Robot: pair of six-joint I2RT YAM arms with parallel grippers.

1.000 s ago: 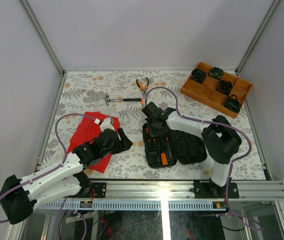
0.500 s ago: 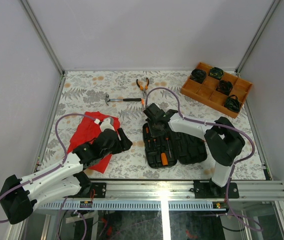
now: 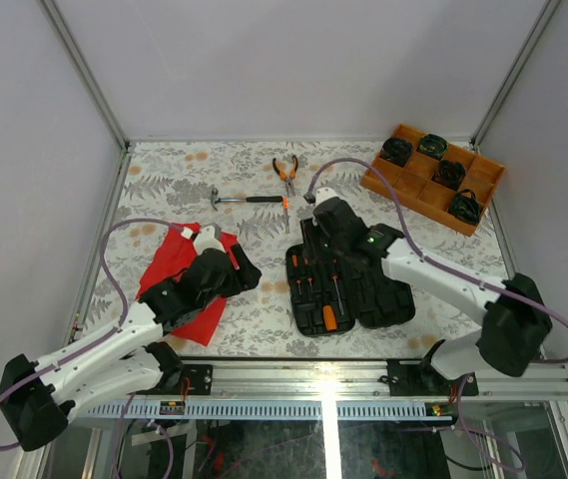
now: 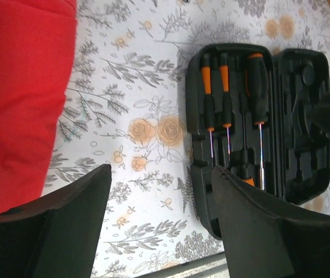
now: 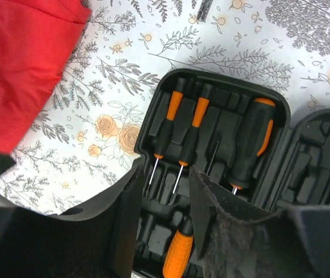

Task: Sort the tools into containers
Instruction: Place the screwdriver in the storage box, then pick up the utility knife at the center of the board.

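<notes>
Right arm's elbow has swung out toward the table's right edge since a second ago, and the right gripper (image 5: 163, 174) has lifted off the tool case (image 3: 388, 294), its fingers now parted with nothing between them. Nearest the bases, the left gripper (image 4: 160, 174) hangs above the floral table (image 3: 164, 182), between the red cloth (image 3: 169, 264) and the case, jaws wide and empty. The black case lies open, with orange-and-black screwdrivers (image 5: 182, 116) seated in the moulded slots of its left half and the right gripper poised over them. Farther back, the hammer (image 3: 244, 199) and the orange-handled pliers (image 3: 284, 172) lie outside the case, close together on the table. At the far right corner sits an orange compartment tray (image 3: 410, 185) of black round items.
</notes>
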